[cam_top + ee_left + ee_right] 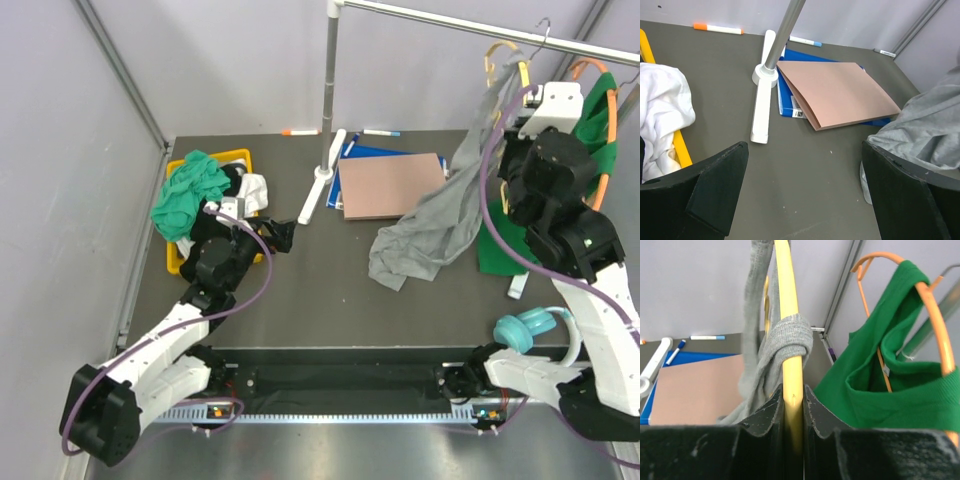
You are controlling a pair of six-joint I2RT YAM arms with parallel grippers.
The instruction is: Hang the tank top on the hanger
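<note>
Soft, even light is filling all three views.
I am seeing only faint shadows on the dark tabletop (320, 270), while the metal strip (350, 450) at its near edge is shining bright. My left gripper (804, 160) is showing dark and slightly soft; my right gripper (792, 397) is reading nearly black, though the hanger (789, 340) it is pinching is looking sharp.

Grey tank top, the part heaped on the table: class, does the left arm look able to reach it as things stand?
Probably yes. The left pincer is open, and only bare table lies between it and the tank top; nothing stands in the way.
</note>
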